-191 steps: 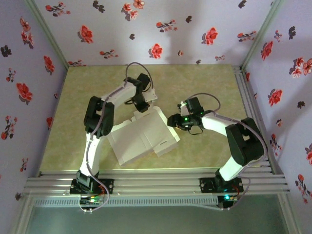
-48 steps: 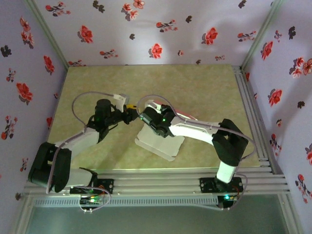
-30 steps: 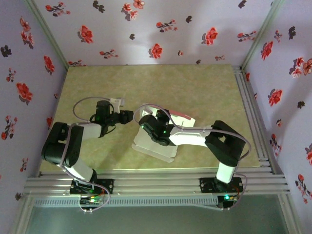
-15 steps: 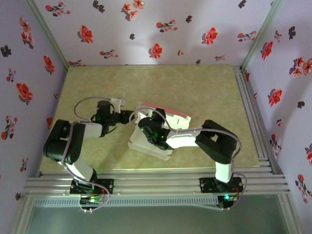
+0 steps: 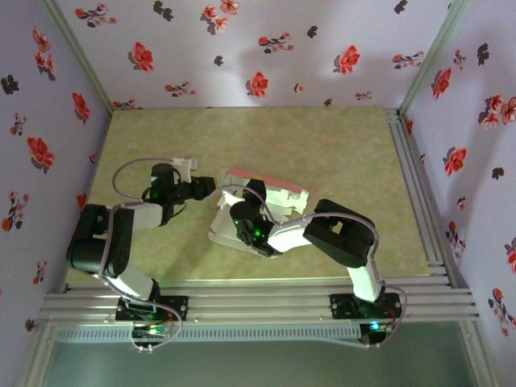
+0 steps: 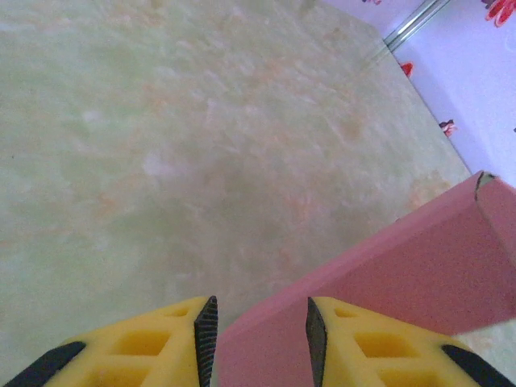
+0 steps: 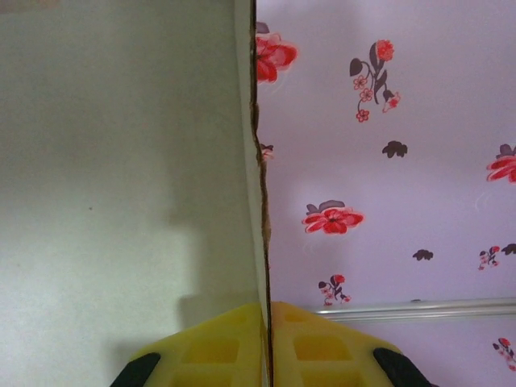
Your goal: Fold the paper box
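Looking down from above, you see the paper box point(image 5: 228, 234) lying on the counter point(image 5: 322, 145), near its front and a little left of centre, between your two arms. Its pale grey-white side faces up, and a salmon pink strip shows along its far edge.

Your right hand point(image 7: 266, 310) is clenched on the box. In its wrist view the yellow fingers point(image 7: 210, 347) pinch a thin card panel edge-on, with the pale face on the left and the flowered wall point(image 7: 387, 121) on the right.

Your left hand point(image 6: 258, 322) sits at the box's left side. Its fingers stand apart, not clenched, and a pink panel runs from the gap between them up and to the right over the counter. You cannot tell whether either finger touches the card.
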`<state>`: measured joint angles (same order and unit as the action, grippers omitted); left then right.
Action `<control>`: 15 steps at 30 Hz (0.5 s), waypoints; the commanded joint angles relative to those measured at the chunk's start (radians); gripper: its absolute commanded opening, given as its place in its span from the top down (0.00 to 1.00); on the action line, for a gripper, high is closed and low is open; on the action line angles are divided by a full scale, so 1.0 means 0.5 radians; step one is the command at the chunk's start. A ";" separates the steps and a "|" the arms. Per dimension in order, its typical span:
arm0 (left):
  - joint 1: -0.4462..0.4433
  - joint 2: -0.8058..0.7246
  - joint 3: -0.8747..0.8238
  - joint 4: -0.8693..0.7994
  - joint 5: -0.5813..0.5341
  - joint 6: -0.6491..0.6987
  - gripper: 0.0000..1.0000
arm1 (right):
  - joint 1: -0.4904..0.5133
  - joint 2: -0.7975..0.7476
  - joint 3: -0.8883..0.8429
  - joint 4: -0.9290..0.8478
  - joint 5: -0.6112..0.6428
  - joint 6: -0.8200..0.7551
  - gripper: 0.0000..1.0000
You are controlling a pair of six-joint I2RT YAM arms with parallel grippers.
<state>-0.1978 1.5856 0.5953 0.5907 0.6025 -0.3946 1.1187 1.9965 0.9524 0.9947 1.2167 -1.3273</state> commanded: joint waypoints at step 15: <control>0.082 -0.133 -0.086 0.029 -0.051 0.004 0.63 | 0.064 0.147 -0.141 0.571 0.113 -0.239 0.87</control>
<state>-0.1654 1.5459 0.5667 0.5911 0.5865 -0.3946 1.1419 2.0403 0.8951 1.2049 1.2396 -1.4364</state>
